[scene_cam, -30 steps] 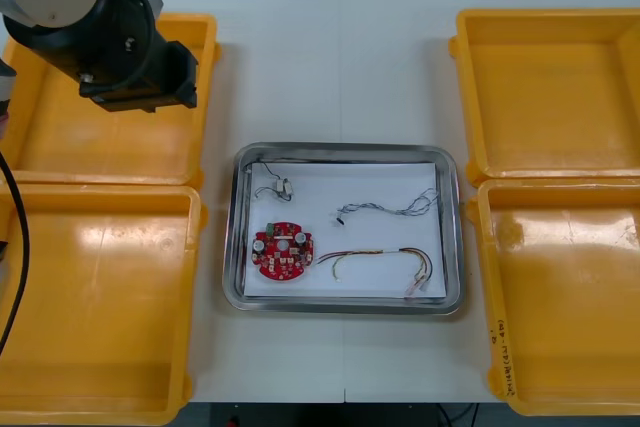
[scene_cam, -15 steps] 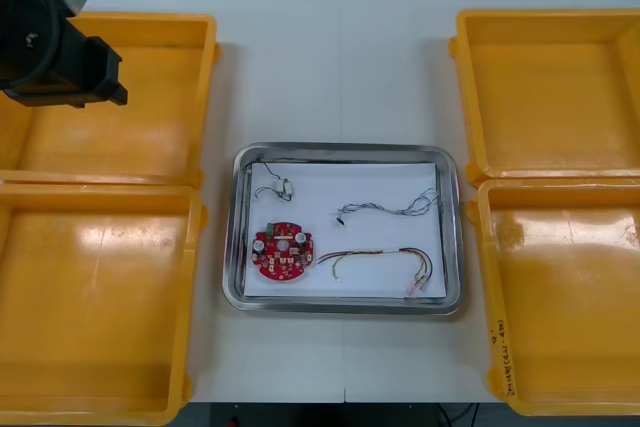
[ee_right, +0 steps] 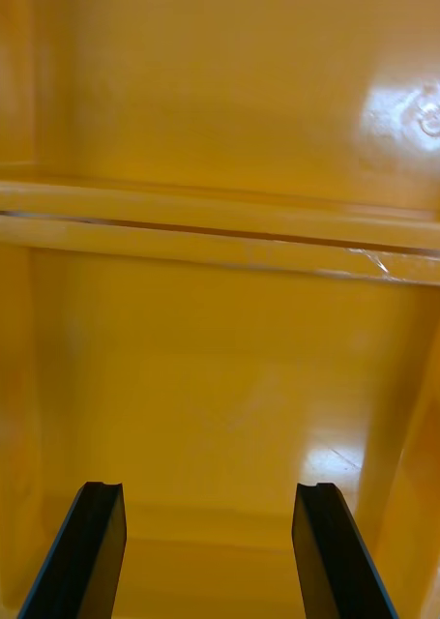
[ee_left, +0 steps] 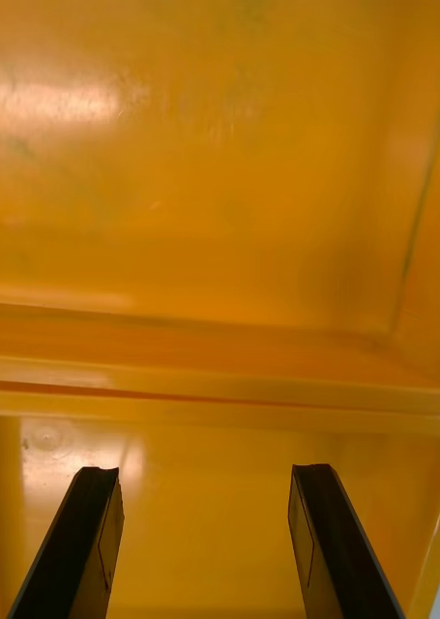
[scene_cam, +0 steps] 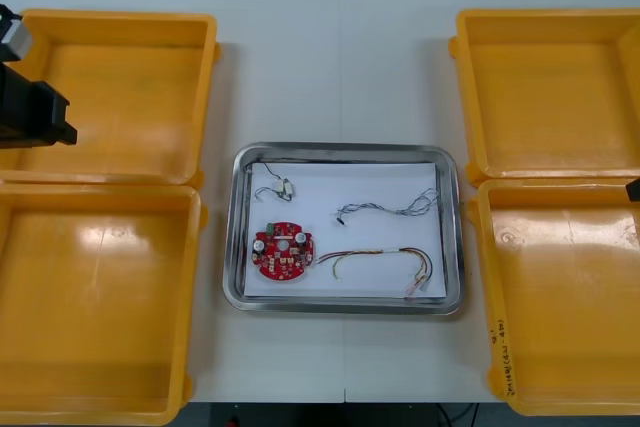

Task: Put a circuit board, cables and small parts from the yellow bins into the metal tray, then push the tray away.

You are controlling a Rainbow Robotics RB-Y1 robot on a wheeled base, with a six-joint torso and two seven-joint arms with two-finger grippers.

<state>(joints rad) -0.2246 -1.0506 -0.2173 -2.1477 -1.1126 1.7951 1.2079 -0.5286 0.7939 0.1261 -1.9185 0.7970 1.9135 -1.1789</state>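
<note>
My left pincer [ee_left: 202,474] stands with its two black fingers spread wide and nothing between them, above the glossy floor of one of the shallow yellow plastic bins [scene_cam: 110,97], with the joined rims of two bins just ahead of the fingers. In the front view my left arm [scene_cam: 30,112] is a dark block at the left edge of the frame, over the upper-left bin. My right pincer [ee_right: 208,488] is likewise parted and empty above smooth bin plastic. The rectangular shiny metal tray [scene_cam: 231,237], lined white inside, sits in the middle of the light tabletop [scene_cam: 340,67] between the bins, its long axis running left to right. In its lower left lies the round red circuit board [scene_cam: 281,252], flat, components up. The twisted blue and white cable [scene_cam: 390,209] stretches left to right across the tray's upper right. The red and yellow cable [scene_cam: 385,255] runs below it the same way, its right end curling down. A thin black cable [scene_cam: 268,169] loops in the upper left, beside a small metal part [scene_cam: 284,186].
</note>
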